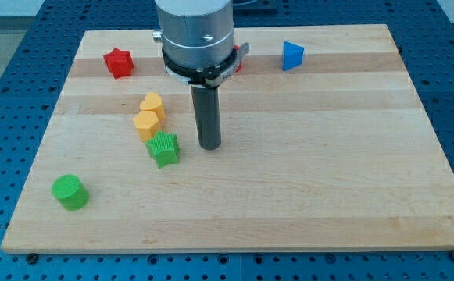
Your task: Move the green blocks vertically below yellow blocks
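Note:
A green star block [163,149] lies just below two yellow blocks: a yellow heart [152,104] and a yellow hexagon [146,123], which touch each other. A green cylinder [70,192] stands apart at the view's lower left. My tip [210,146] rests on the board just to the right of the green star, a small gap away from it, and right of the yellow blocks.
A red star block [119,62] lies at the view's upper left. A blue block [291,55] lies at the upper right. A red block [237,65] is mostly hidden behind the arm. The wooden board [328,179] sits on a blue perforated table.

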